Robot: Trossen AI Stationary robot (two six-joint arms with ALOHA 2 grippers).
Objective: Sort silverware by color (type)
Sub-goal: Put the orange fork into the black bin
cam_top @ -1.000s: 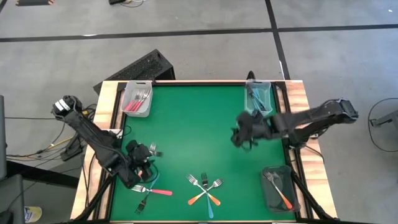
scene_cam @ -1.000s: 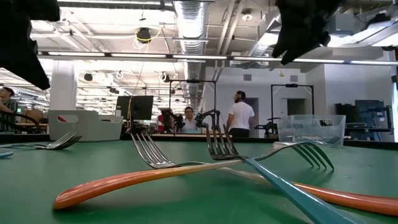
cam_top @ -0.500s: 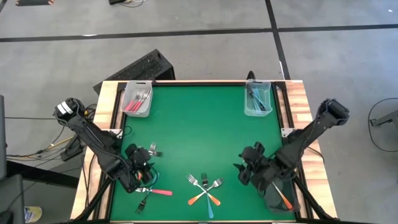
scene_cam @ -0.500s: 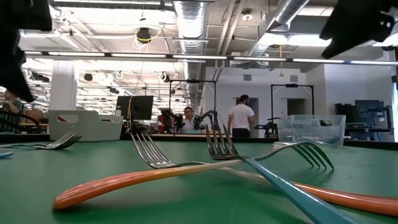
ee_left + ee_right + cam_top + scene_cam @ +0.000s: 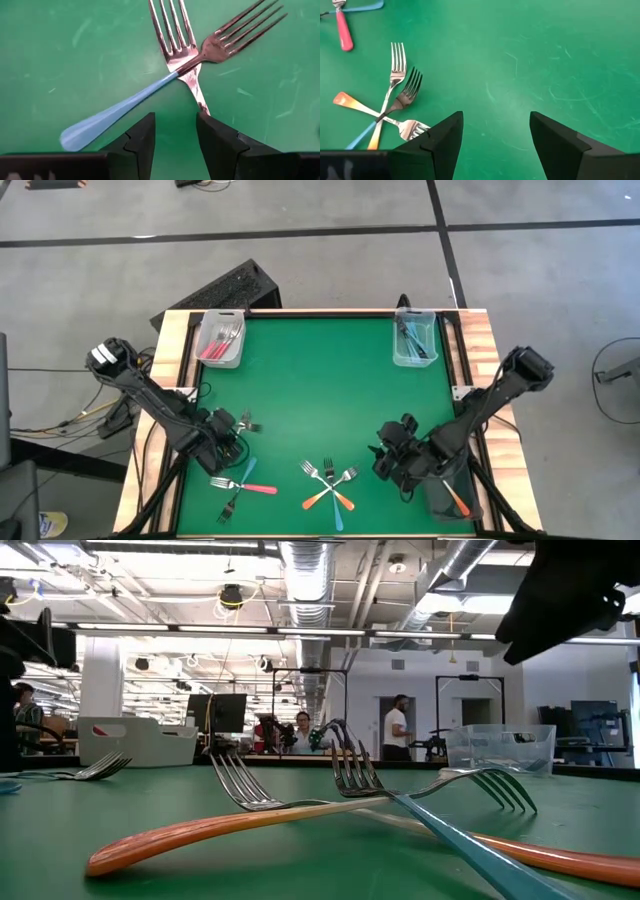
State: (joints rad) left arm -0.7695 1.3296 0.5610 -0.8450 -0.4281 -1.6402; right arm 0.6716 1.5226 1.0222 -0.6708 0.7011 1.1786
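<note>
Three forks, two orange-handled and one blue-handled, lie crossed (image 5: 329, 485) near the table's near edge, close up in the low view (image 5: 380, 805). My right gripper (image 5: 398, 463) hangs open to their right; its wrist view shows the crossed forks (image 5: 390, 110) ahead. My left gripper (image 5: 222, 450) is open just on the far side of a blue-handled fork (image 5: 246, 471) that crosses a pink-red-handled fork (image 5: 255, 489). In the left wrist view a second blue fork (image 5: 125, 107) and the neck of the fork it crosses lie before the open gripper (image 5: 175, 137). These two forks lie beside the left gripper.
A light bin (image 5: 204, 350) at the far left holds pink-red forks. A clear bin (image 5: 397, 352) at the far right holds blue forks. A dark bin (image 5: 452, 455) at the near right holds an orange fork. Green mat lies open in the middle. People stand in the room behind.
My right gripper has swung from beside the far-right clear bin toward the table's near edge, and it now hangs just right of the crossed forks. My left gripper has come down closer to the table, uncovering the blue fork's handle. No fork has moved.
</note>
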